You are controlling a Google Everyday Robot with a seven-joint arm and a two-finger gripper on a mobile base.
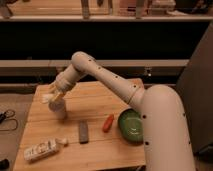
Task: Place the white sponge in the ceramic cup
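White claw (53,97) above white cup (59,112), green bowl (131,125)

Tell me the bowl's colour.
The bowl is green in the camera view, right of the tool hovering over the ceramic cup.

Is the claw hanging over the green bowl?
No, the claw hangs right above the ceramic cup, while the green bowl sits well apart from it, across the wooden table.
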